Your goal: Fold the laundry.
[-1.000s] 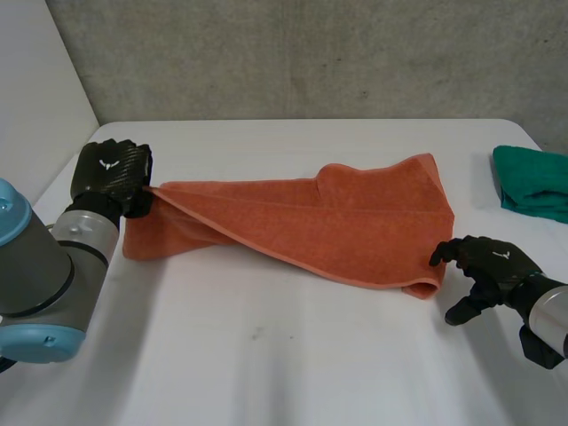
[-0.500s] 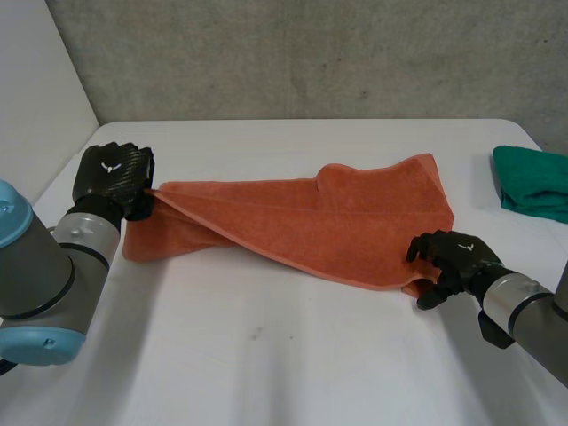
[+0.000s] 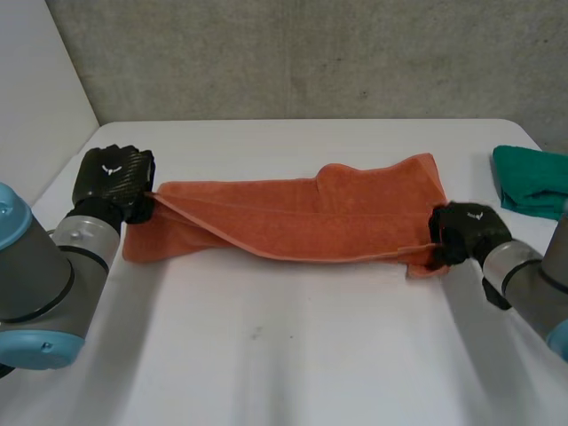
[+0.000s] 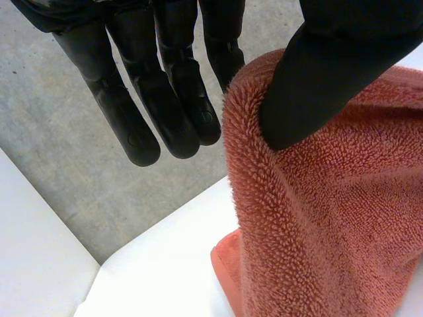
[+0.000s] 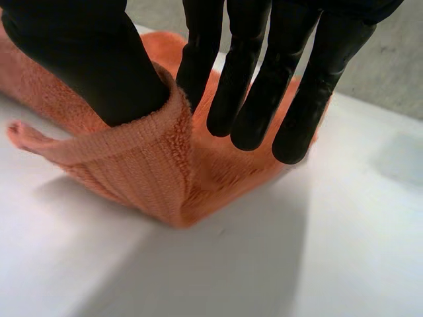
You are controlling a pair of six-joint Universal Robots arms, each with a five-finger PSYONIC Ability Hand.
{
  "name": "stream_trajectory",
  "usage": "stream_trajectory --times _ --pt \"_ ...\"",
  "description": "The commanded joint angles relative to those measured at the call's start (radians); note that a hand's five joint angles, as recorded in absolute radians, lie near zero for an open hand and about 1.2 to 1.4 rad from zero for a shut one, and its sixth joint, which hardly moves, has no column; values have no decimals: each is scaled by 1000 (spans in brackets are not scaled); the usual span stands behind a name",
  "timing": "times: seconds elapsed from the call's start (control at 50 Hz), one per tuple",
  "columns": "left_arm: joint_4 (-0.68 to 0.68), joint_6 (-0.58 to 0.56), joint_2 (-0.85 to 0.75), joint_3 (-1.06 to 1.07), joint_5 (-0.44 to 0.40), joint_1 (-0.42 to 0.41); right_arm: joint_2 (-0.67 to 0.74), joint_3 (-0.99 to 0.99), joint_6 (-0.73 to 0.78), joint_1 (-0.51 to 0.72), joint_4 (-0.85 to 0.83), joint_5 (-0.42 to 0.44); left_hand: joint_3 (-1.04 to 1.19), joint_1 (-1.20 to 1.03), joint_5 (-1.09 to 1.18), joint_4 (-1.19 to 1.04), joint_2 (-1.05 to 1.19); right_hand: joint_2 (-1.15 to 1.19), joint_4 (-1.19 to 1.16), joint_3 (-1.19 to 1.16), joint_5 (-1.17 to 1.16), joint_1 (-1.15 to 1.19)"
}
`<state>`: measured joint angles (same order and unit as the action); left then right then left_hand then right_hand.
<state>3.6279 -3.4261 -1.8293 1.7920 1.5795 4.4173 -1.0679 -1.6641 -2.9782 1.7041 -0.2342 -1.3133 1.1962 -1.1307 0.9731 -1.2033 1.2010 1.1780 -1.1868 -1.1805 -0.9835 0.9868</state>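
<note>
An orange towel [image 3: 302, 217] lies stretched in a long, loosely folded band across the white table [image 3: 284, 355]. My left hand [image 3: 114, 182] holds its left end well off the table. In the left wrist view the left hand [image 4: 165, 92] pinches the towel's [image 4: 324, 224] edge between thumb and fingers. My right hand [image 3: 468, 232] is shut on the towel's near right corner. The right wrist view shows the right hand [image 5: 254, 72] with its thumb pressing a raised fold of the towel [image 5: 145, 165] against the fingers.
A folded green cloth [image 3: 532, 180] lies at the table's right edge, just beyond my right hand. A grey concrete wall runs behind the table and a white panel stands at the left.
My right hand moved in from the near right, closed on the towel's near right corner and drew it back. The towel's near edge is now straighter. The left hand barely moved.
</note>
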Motion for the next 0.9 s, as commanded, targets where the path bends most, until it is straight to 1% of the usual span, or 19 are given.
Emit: stream_trajectory --times 0.02,0.08,0.1,0.2,0.26,0.32,0.34,0.42,0.48,0.54,0.56,0.62,0.64,0.7,0.72,0.78,0.8,0.86,0.9 --pt "-70 -8 106 18 -4 -3 -137 119 178 -4 158 25 200 -266 249 -193 195 218 -209 -216 -238 409" --pt "-123 -10 169 10 -12 -1 -211 182 321 -4 309 28 200 -266 249 -193 195 218 -209 -216 -238 409" --pt "-164 -10 215 6 -22 1 -254 231 416 -7 405 31 200 -266 249 -193 195 218 -209 -216 -238 409" --pt "-297 -12 353 -10 -67 2 -336 369 655 -15 637 5 200 -266 249 -193 195 218 -209 -216 -238 409" --pt "-386 -22 422 -22 -91 4 -380 449 731 -17 741 -10 200 -266 249 -193 195 218 -209 -216 -238 409" --pt "-449 -47 464 -25 -110 13 -397 495 742 -17 800 -18 200 -266 249 -193 195 218 -209 -216 -238 409" --pt "-477 -74 476 -22 -117 17 -400 512 748 -15 832 -17 200 -266 249 -193 195 218 -209 -216 -238 409" --pt "-492 -158 472 -11 -125 19 -383 518 775 -15 897 -15 200 -266 249 -193 195 218 -209 -216 -238 409" --pt "-494 -208 435 -2 -118 19 -356 500 808 -15 917 -18 200 -266 249 -193 195 218 -209 -216 -238 409" --pt "-489 -265 334 -11 -116 19 -253 475 864 -14 931 -24 200 -266 249 -193 195 218 -209 -216 -238 409" --pt "-483 -286 276 -22 -113 17 -203 472 892 -9 932 -32 200 -266 249 -193 195 218 -209 -216 -238 409" --pt "-469 -309 179 -51 -113 13 -130 483 915 -4 931 -47 200 -266 249 -193 195 218 -209 -216 -238 409" --pt "-456 -317 112 -84 -108 7 -94 495 912 0 920 -56 200 -266 249 -193 195 218 -209 -216 -238 409" --pt "-439 -320 10 -149 -108 -1 -23 555 901 14 895 -86 200 -266 249 -193 195 218 -209 -216 -238 409" --pt "-425 -320 -55 -202 -104 -6 29 607 878 26 862 -107 200 -266 249 -193 195 218 -209 -216 -238 409" --pt "-402 -320 -143 -304 -88 -12 80 684 822 55 790 -138 200 -266 249 -193 195 218 -209 -216 -238 409" --pt "-387 -320 -189 -380 -69 -15 95 743 788 75 735 -155 200 -266 249 -193 195 218 -209 -216 -238 409" --pt "-364 -323 -235 -509 -42 -32 120 843 736 86 640 -170 200 -266 249 -193 195 218 -209 -216 -238 409" --pt "-325 -321 -255 -647 -35 -33 138 957 693 100 525 -175 200 -266 249 -193 195 218 -209 -216 -238 409"
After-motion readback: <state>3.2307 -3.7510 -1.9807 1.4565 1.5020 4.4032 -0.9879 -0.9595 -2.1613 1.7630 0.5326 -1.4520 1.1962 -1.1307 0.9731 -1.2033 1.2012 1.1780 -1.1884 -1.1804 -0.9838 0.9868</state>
